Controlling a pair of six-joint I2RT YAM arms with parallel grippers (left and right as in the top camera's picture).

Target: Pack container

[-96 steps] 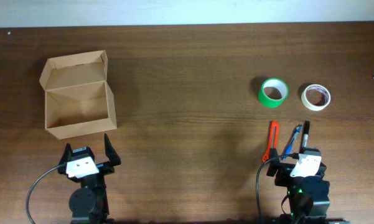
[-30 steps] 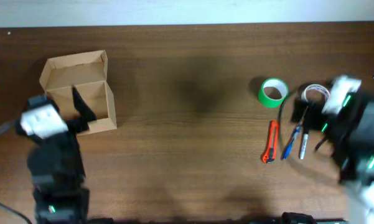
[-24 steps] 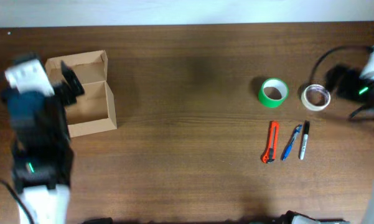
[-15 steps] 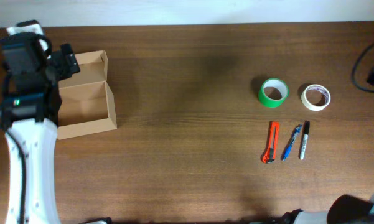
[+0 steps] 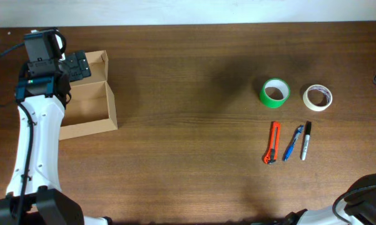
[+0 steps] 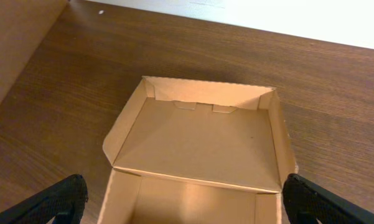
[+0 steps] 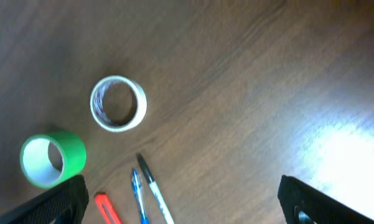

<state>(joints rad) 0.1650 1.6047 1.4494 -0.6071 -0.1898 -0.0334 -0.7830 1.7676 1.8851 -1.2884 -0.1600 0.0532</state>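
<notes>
The container [image 5: 87, 127] is an open tan cardboard box at the table's left, its lid flap [image 5: 91, 60] folded back. It looks empty in the left wrist view, where the container [image 6: 199, 140] fills the middle. My left gripper [image 5: 77, 65] hovers over the lid and back wall, open, with nothing between its fingers [image 6: 57, 201]. A green tape roll [image 5: 275, 92], a white tape roll [image 5: 317, 97], an orange cutter [image 5: 273, 142], a blue pen [image 5: 293, 142] and a black marker [image 5: 305, 140] lie at the right. My right gripper [image 7: 187, 210] hangs open high above them, outside the overhead view.
The left arm [image 5: 34, 137] stretches along the table's left side beside the box. The right wrist view shows the white roll [image 7: 118, 103], green roll [image 7: 53, 158], cutter [image 7: 109, 210], pen [image 7: 138, 196] and marker [image 7: 152, 193] on bare dark wood.
The left arm swung up and back until its gripper came over the box's lid. The right arm lifted away to the right and its gripper left the overhead view. Both grippers stayed open.
</notes>
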